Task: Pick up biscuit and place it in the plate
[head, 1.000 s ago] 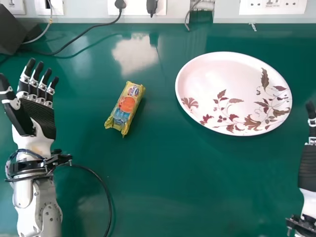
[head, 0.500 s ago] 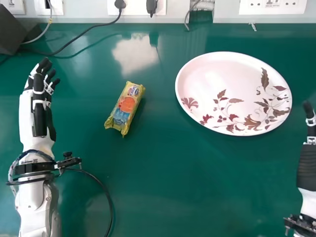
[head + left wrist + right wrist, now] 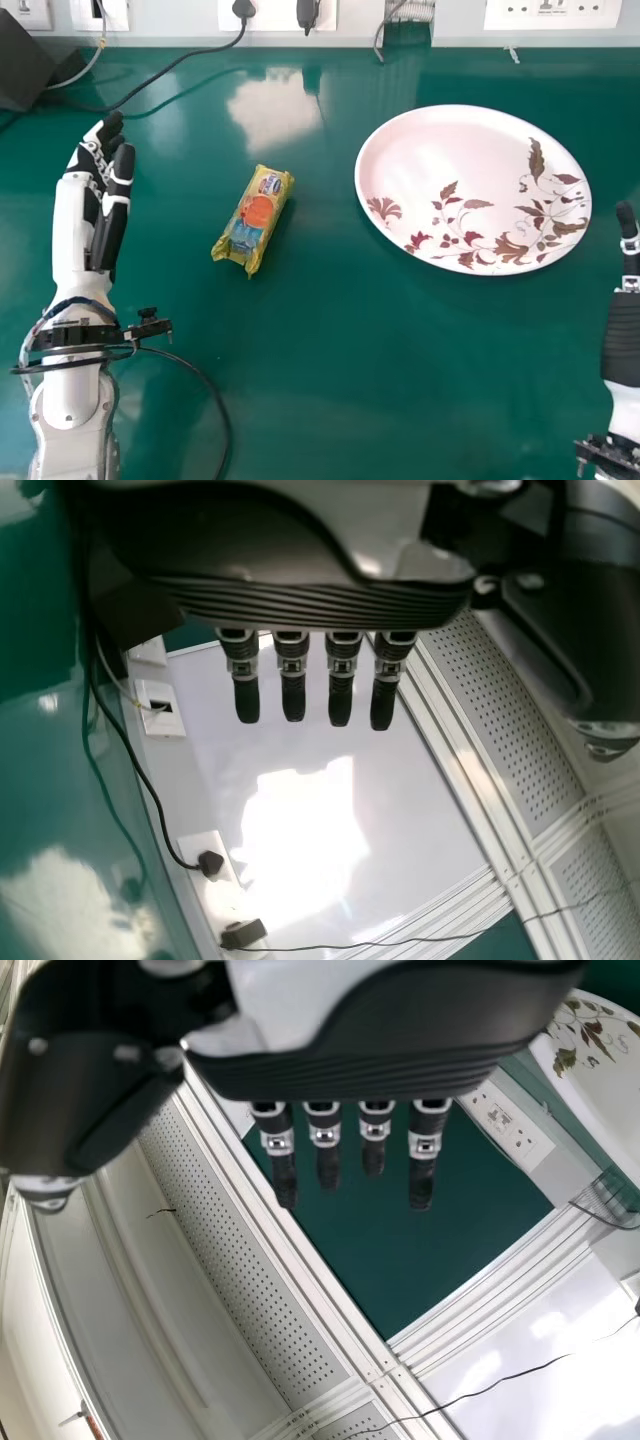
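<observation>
The biscuit (image 3: 254,221), in a yellow wrapper with red and blue print, lies slanted on the green table, left of the middle. To its right is the oval white plate (image 3: 473,190) with brown and red flowers, apart from it. My left hand (image 3: 95,205) is to the left of the biscuit with a gap between them, its fingers straight and nothing held. In the left wrist view the left hand (image 3: 300,602) has its fingers extended. My right hand (image 3: 626,335) is at the right edge, below and right of the plate; in the right wrist view the right hand (image 3: 350,1075) has straight fingers.
A dark box (image 3: 28,62) stands in the back left corner. A black and a light grey cable run from it to wall sockets (image 3: 552,13) along the back edge. Another cable (image 3: 205,380) loops on the table beside the left forearm.
My left hand has turned about its wrist, from showing its palm and spread fingers to edge-on, and shifted slightly right. The right hand has barely moved; biscuit and plate are unmoved.
</observation>
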Robot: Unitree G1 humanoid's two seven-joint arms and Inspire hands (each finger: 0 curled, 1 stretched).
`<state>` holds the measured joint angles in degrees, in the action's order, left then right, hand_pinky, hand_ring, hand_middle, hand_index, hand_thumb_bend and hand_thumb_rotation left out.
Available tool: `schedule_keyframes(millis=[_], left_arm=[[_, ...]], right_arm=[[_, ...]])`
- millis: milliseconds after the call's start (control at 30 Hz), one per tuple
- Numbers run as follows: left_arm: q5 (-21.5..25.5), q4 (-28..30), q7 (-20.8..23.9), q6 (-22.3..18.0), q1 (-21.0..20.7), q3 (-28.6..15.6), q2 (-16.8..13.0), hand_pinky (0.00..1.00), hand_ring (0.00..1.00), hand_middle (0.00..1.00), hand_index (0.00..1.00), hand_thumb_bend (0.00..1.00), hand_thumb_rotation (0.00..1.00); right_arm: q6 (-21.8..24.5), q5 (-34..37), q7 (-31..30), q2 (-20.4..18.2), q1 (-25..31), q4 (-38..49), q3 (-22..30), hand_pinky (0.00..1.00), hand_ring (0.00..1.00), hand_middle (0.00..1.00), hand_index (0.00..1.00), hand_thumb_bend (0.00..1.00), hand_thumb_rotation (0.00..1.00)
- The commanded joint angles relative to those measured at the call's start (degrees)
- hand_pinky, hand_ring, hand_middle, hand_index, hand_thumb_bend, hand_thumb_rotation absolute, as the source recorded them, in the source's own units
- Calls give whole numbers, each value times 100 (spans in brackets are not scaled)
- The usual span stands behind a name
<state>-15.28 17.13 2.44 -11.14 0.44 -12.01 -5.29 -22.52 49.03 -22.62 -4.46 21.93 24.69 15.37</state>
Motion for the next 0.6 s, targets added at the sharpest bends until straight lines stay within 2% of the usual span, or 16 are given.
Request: schedule_keyframes(millis=[0,200,433,567], left_arm=[[-115,212,52,175,145,106,-20,91,96,96,93,100,70],[-273,452,43,297,225,323,-45,92,96,98,94,100,71],[-1013,603,192,540,274,551,-109,93,99,99,95,100,72],[-1268,672,195,668,285,632,-132,93,99,98,95,100,73]], right_arm=[[-57,33,-15,-135,26,47,34,86,100,100,93,100,51],[-52,58,-57,-99,23,28,72,93,100,100,95,100,47],[-56,61,-139,-53,16,39,105,96,100,100,99,99,49],[-32,58,-138,-45,19,61,108,100,100,100,100,99,49]])
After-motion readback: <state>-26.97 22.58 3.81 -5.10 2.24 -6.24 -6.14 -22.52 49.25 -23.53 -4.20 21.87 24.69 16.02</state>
